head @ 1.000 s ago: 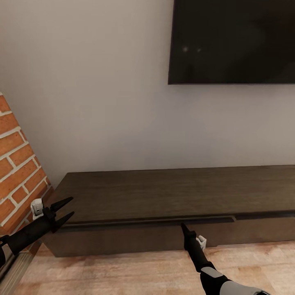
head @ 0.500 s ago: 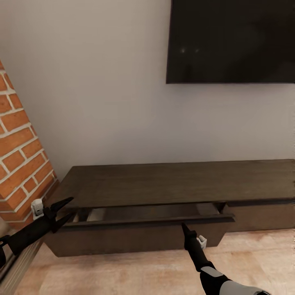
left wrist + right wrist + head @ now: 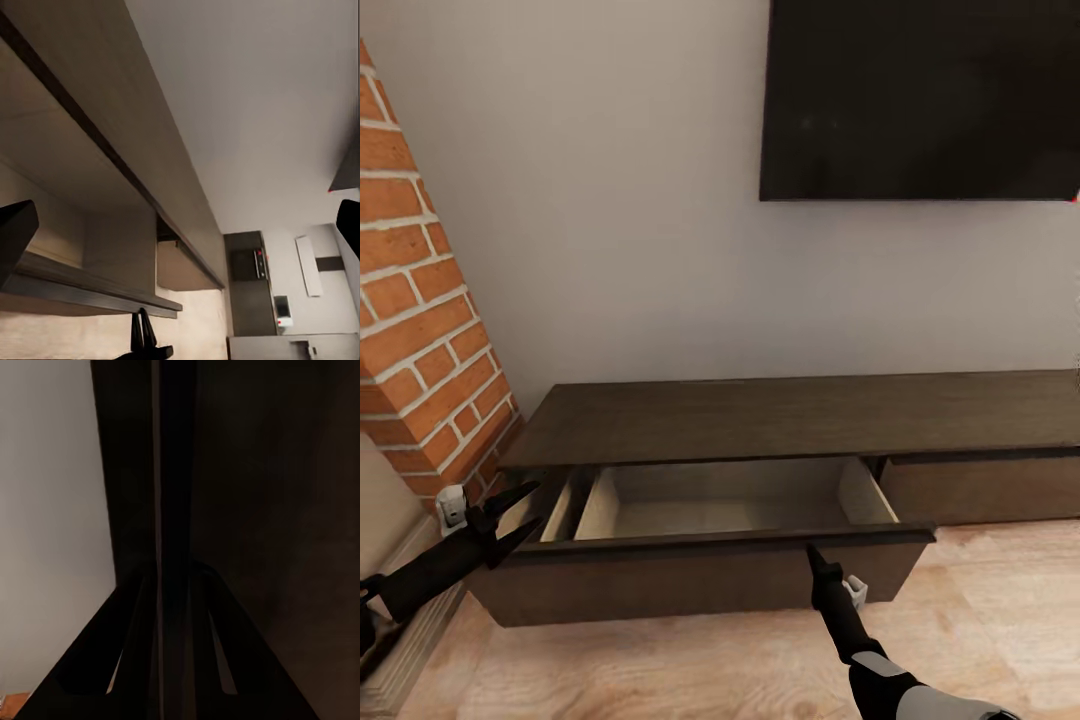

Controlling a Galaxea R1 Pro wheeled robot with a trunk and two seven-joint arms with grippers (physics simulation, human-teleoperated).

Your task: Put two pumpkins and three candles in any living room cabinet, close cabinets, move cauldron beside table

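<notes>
The long, low dark brown cabinet [image 3: 790,415] stands against the wall. Its left drawer [image 3: 690,580] is pulled far out, and the pale wood interior [image 3: 720,500] holds nothing that I can see. My right gripper [image 3: 810,553] is shut, its tip against the drawer front just under the top edge; up close the fingers [image 3: 160,585] press together against dark wood. Beside the drawer's left end my left gripper [image 3: 525,508] hangs open with nothing between its fingers, spread wide in the left wrist view [image 3: 180,225]. Pumpkins, candles and cauldron are out of view.
A red brick column [image 3: 420,330] rises at the left, close to the left arm. A black TV [image 3: 920,100] hangs on the wall above the cabinet. The cabinet's right drawer front [image 3: 980,490] is shut. Light wood floor [image 3: 690,670] lies in front.
The left drawer has slid out from shut to wide open. The whole view has drawn back with it, while both grippers keep their places in the picture.
</notes>
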